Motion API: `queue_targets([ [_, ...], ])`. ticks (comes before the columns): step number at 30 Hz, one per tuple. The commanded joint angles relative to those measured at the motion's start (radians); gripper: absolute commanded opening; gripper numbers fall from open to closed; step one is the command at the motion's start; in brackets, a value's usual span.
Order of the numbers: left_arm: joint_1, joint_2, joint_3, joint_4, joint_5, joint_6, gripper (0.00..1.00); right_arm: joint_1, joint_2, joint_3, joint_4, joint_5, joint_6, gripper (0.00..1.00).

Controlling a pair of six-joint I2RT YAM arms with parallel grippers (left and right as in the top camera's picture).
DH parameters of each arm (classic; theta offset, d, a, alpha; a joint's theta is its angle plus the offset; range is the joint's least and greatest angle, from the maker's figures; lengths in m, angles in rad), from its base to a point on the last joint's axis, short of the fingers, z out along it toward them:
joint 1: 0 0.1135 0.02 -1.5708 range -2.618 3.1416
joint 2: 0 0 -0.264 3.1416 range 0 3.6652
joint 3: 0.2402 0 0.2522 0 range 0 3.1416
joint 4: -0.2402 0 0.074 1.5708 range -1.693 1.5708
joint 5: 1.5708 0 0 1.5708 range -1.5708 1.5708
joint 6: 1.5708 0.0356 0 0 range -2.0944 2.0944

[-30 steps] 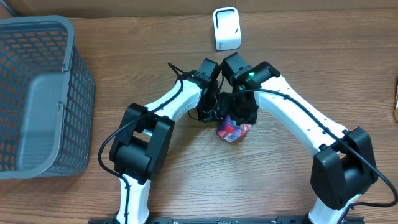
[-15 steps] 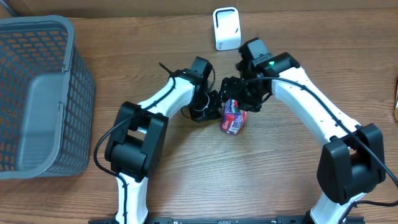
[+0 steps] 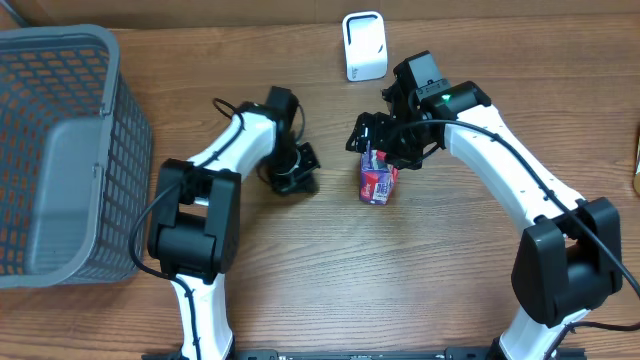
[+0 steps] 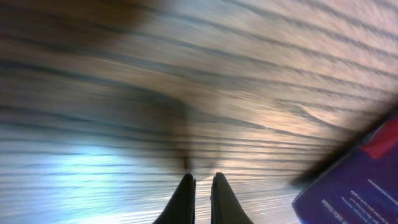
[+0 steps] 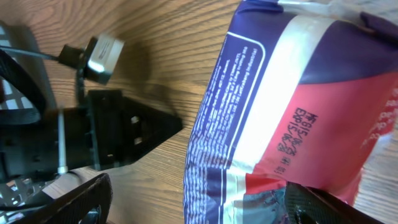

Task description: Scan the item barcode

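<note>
Mock shop checkout on a robotics lab bench: a grey plastic shopping basket (image 3: 130, 180) stands at nine o'clock on the wood-grain table (image 3: 400, 290). A small white barcode scanner (image 3: 364, 45) faces in from twelve o'clock, and a printed packet (image 3: 377, 184) stands upright just right of centre. The lab shows in the machinery: a white-and-black left arm (image 3: 225, 150) and right arm (image 3: 510, 175), black cables looping off them, rise from the six o'clock edge.
</note>
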Motion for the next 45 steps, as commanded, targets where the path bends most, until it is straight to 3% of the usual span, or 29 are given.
queue_targets([
  [1,0.062,-0.024,0.122,-0.138,-0.159,0.066,0.04,0.02,0.052,0.015,0.028,-0.009,0.017,0.89],
  [8,0.103,-0.098,0.354,-0.386,-0.443,0.067,0.04,0.051,0.1,0.015,0.089,-0.078,0.034,0.89],
  [11,0.111,-0.141,0.412,-0.421,-0.487,0.065,0.04,0.071,0.101,0.015,0.109,-0.098,0.024,0.95],
  [16,0.122,-0.2,0.435,-0.427,-0.489,0.064,0.06,0.101,0.1,0.033,0.105,-0.136,-0.016,0.96],
  [21,0.124,-0.203,0.434,-0.438,-0.488,0.065,0.25,0.093,0.095,0.147,0.021,-0.136,-0.066,0.97],
  [27,0.124,-0.201,0.433,-0.446,-0.488,0.076,0.34,0.046,0.094,0.301,-0.137,-0.126,-0.132,1.0],
  [30,0.123,-0.201,0.433,-0.446,-0.488,0.076,0.43,0.007,0.094,0.331,-0.206,-0.043,-0.133,1.0],
  [32,0.123,-0.201,0.433,-0.449,-0.488,0.076,0.58,-0.027,0.097,0.329,-0.237,0.043,-0.133,1.0],
  [33,0.123,-0.201,0.433,-0.449,-0.488,0.077,0.72,-0.04,0.098,0.324,-0.244,0.074,-0.145,1.0],
  [37,0.123,-0.2,0.433,-0.447,-0.488,0.076,0.98,-0.071,0.11,0.27,-0.257,0.071,-0.334,1.0],
  [41,0.123,-0.2,0.43,-0.436,-0.488,0.075,1.0,-0.071,0.133,0.189,-0.237,0.068,-0.377,0.93],
  [45,0.123,-0.2,0.42,-0.433,-0.488,0.075,1.0,-0.077,0.136,0.121,-0.208,0.068,-0.383,0.95],
])
